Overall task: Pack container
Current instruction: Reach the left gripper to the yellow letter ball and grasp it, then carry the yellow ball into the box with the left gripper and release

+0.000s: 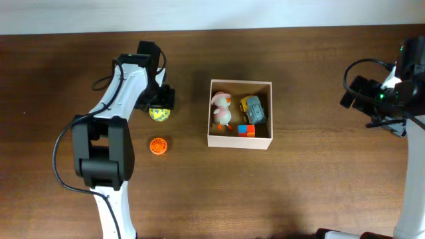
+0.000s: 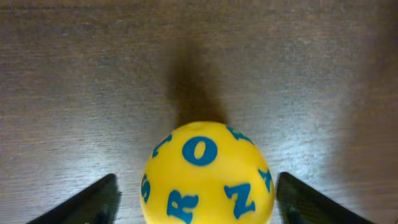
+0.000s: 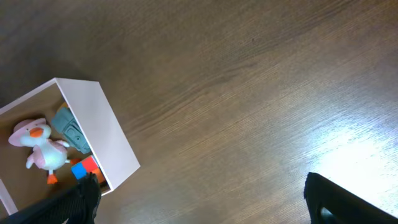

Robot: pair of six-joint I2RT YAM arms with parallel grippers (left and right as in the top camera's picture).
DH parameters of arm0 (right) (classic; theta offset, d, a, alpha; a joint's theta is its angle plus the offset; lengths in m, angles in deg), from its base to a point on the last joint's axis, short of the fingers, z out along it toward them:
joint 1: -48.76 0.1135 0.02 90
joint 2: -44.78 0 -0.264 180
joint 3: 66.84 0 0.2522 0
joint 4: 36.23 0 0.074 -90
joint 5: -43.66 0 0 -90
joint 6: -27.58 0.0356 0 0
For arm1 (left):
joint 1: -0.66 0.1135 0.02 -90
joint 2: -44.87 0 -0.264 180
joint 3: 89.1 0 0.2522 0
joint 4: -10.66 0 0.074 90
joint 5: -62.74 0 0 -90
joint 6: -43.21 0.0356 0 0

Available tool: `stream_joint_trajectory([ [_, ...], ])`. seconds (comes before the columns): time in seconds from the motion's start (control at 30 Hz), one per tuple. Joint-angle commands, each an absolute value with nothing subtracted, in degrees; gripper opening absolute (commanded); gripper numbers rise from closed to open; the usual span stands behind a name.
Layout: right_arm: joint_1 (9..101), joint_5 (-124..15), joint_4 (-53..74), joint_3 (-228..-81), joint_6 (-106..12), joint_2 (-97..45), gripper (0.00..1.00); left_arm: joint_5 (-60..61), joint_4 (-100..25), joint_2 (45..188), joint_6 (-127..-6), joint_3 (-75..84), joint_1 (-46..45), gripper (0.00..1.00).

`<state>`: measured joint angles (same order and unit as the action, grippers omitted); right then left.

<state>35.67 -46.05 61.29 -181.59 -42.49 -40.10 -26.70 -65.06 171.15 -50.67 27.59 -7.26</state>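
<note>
1. The container [image 1: 239, 141], a shallow, lidless square cardboard box, sits mid-desk [image 1: 299, 192]. It already holds a pink-and-white duck [image 1: 221, 108], a grey-and-yellow toy vehicle [image 1: 253, 109] and a red-and-blue block [image 1: 246, 130].
2. It is probably light, with stiff but crushable walls. If it must be moved, pinch one wall at the rim.
3. A yellow ball [image 2: 207, 174] with blue letters lies on the desk left of the box, near but apart. It looks smooth and likely to roll, so grip it across its widest part.
4. The left end effector [image 2: 198, 210] straddles the ball, spread wide, with a gap showing on both sides.
5. The right end effector [image 3: 208, 205] is wide and empty, well apart from the box.
6. Only the overhead view shows an orange toy [image 1: 158, 146] below the ball. Only the left wrist view shows the finger gaps. The right wrist view shows the box's outer wall.
</note>
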Motion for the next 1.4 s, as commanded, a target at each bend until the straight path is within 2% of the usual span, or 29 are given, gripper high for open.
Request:
stream_joint_trajectory([
  [0.0, 35.22, -46.57, 61.32, -181.11, -42.01, -40.25, 0.99, -27.07, -66.61, 171.59, -49.77, 28.25, -7.21, 0.78],
  [0.3, 35.22, -46.55, 61.32, -181.11, -42.01, -40.25, 0.99, -26.02, -67.15, 171.63, -49.75, 27.77, -7.61, 0.78],
  [0.47, 35.22, -46.57, 61.32, -181.11, -42.01, -40.25, 0.99, -26.02, -67.81, 171.63, -49.7, 27.77, -7.8, 0.72],
  [0.67, 35.22, -46.57, 61.32, -181.11, -42.01, -40.25, 0.99, -26.02, -67.88, 173.58, -49.51, 27.66, -8.5, 0.71],
  [0.7, 35.22, -46.55, 61.32, -181.11, -42.01, -40.25, 0.99, -26.02, -67.9, 174.25, -49.51, 27.66, -8.64, 0.67],
  [0.8, 35.22, -46.57, 61.32, -181.11, -42.01, -40.25, 0.99, -26.02, -68.27, 174.95, -49.53, 27.68, -8.7, 0.45],
  [1.0, 35.22, -46.55, 61.32, -181.11, -42.01, -40.25, 0.99, -26.02, -72.23, 174.87, -49.55, 31.33, -8.77, 0.22],
  [1.13, 35.22, -46.57, 61.32, -181.11, -42.01, -40.25, 0.99, -25.89, -81.36, 174.82, -49.97, 41.8, -9.05, 0.16],
  [1.37, 35.22, -46.57, 61.32, -181.11, -42.01, -40.25, 0.99, -22.11, -95.44, 174.82, -50.27, 64.88, -14.41, 0.16],
])
